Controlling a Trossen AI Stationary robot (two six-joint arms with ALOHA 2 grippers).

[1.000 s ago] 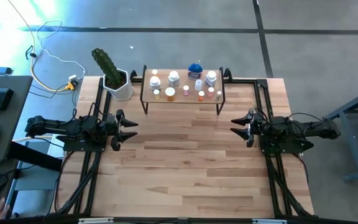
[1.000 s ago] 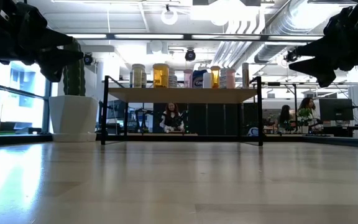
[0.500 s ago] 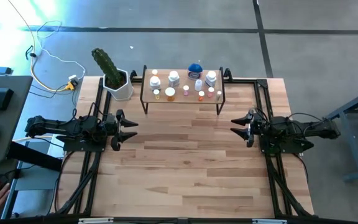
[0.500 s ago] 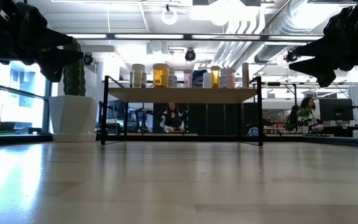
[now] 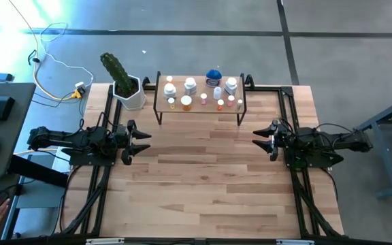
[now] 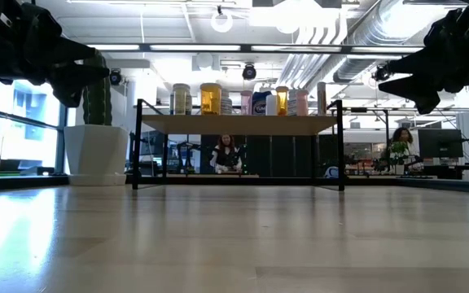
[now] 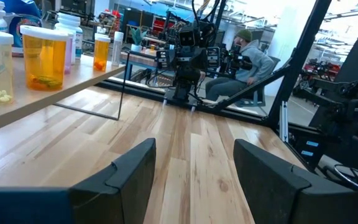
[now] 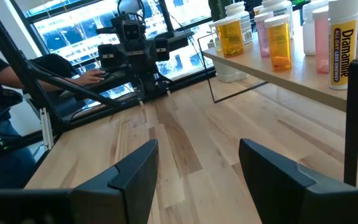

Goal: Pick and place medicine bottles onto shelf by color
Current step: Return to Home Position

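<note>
The wooden surface fills most of the high view, and its open planks in front of the shelf carry nothing.

The left arm is held raised at the surface's left edge, off to the shelf's left and a little in front of it. The right arm mirrors it off to the shelf's right. Both point inward across the open planks.

The shelf stands at the far edge of the surface, midway between the two arms and well apart from both.

A white hexagonal pot with a cactus stands just beside the shelf's left end.

The left end effector is about half open and holds nothing. In its wrist view the two dark fingers stand apart over bare wood. The right end effector is likewise about half open and empty, its fingers parted over the planks.

All the medicine bottles stand upright on the shelf top. White-capped ones form the back row, with a rounder blue one among them, and smaller orange and pink ones stand along the front. From the low view they show as one line above the shelf's edge.
</note>
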